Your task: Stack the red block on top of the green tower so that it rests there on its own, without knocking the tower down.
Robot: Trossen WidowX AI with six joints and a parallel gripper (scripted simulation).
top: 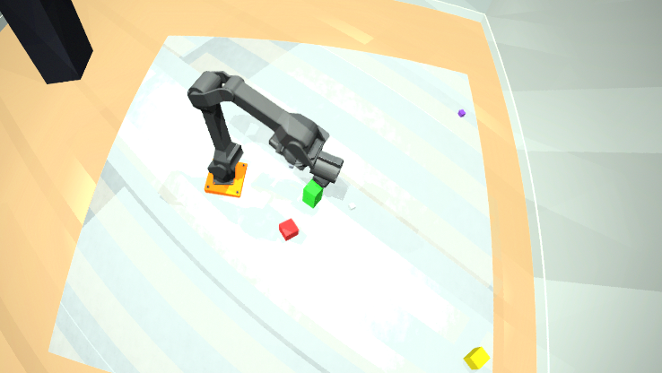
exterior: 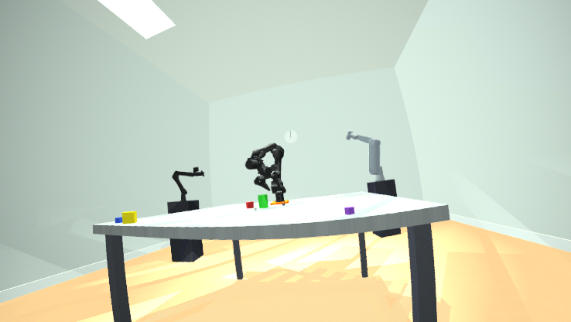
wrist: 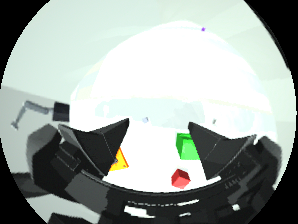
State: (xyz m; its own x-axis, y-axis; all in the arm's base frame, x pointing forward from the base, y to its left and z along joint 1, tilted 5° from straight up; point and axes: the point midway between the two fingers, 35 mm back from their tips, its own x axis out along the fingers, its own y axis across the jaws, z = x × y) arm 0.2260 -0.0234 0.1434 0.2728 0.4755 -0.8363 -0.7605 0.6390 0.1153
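Observation:
The red block (top: 288,229) (exterior: 250,204) (wrist: 180,178) lies on the table, apart from the green tower. The green tower (top: 312,194) (exterior: 262,200) (wrist: 189,147) stands upright, with nothing on top. In the wrist view it shows beside the right finger, which partly covers it. My gripper (wrist: 160,123) is wide open and empty. In the exterior view it is raised above the table, higher than the tower top. In the top view the arm hides the fingers; the wrist shows just behind the tower.
The orange base plate (top: 239,180) (wrist: 120,162) is left of the tower in the top view. A tiny white cube (top: 352,205) lies right of the tower. A yellow block (top: 476,358) (exterior: 129,217), a blue one (exterior: 118,220) and a purple one (top: 461,113) (exterior: 349,210) lie farther off.

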